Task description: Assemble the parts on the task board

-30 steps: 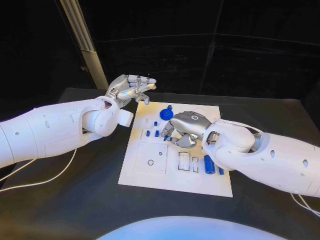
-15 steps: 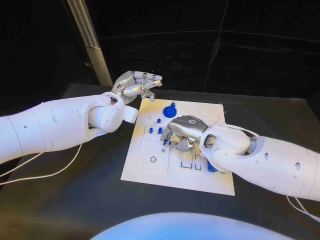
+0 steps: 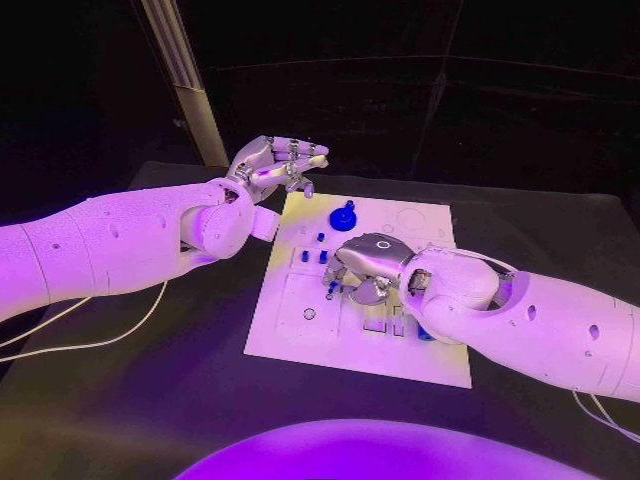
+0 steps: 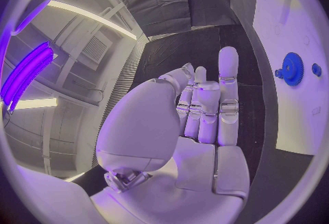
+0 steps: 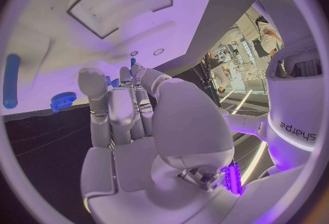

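Observation:
The white task board (image 3: 299,340) lies in the middle of the black table. My right hand (image 3: 366,265) hovers palm down over its middle, fingers curled toward the board. A small blue part (image 3: 330,290) sits at the fingertips, and it also peeks out between them in the right wrist view (image 5: 132,62). Two short blue pegs (image 3: 313,257) stand just left of that hand. A blue gear (image 3: 343,217) sits at the board's far end and is also seen from the wrists (image 4: 293,68) (image 5: 63,101). My left hand (image 3: 280,162) is raised beyond the board's far left corner, fingers held mostly straight with nothing seen in them.
A long blue bar (image 3: 423,333) lies on the board's right side, partly under my right forearm, and appears in the right wrist view (image 5: 11,80). Rectangular slots (image 3: 369,322) are cut near it. A pale post (image 3: 190,90) rises behind the table. A white cable (image 3: 104,340) trails off the left side.
The camera has shifted a little. My right hand has come slightly nearer along the board, the small blue part staying at its fingertips. The left hand holds about the same place.

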